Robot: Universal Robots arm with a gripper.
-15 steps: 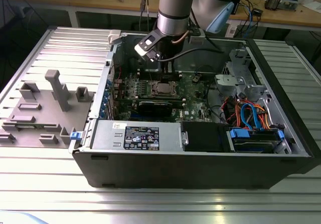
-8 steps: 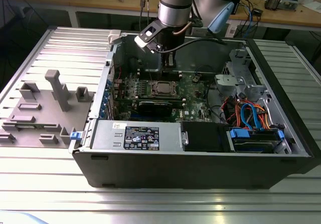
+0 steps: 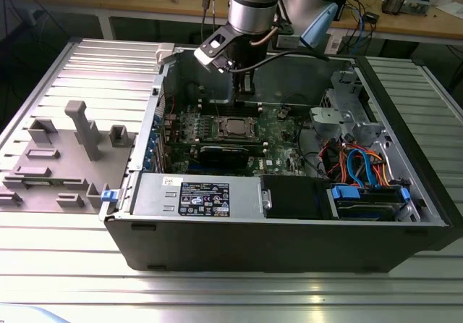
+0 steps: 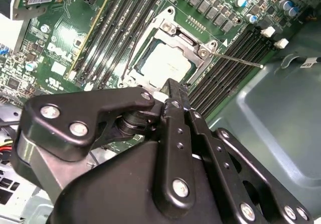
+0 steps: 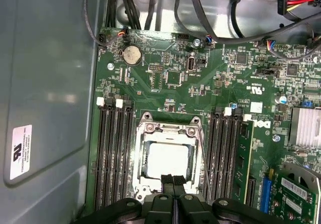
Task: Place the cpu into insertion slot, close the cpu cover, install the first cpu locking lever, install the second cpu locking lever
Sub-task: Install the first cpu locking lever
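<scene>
The cpu lies flat in the insertion slot on the green board, its silver top showing through the window of the cpu cover, which lies down around it. In the second wrist view the cpu sits just beyond my fingertips. A thin wire lever juts from one socket corner over the memory slots. Another wire lever runs along the socket's side. My gripper hangs just above the socket's edge, fingers shut together with nothing between them. From outside, the gripper is above the socket.
Long memory slots flank the socket on both sides. Inside the open computer case, cables and a drive cage stand at the exterior view's right. A silver power supply lies along the front. Grey fixtures sit outside, at the exterior view's left.
</scene>
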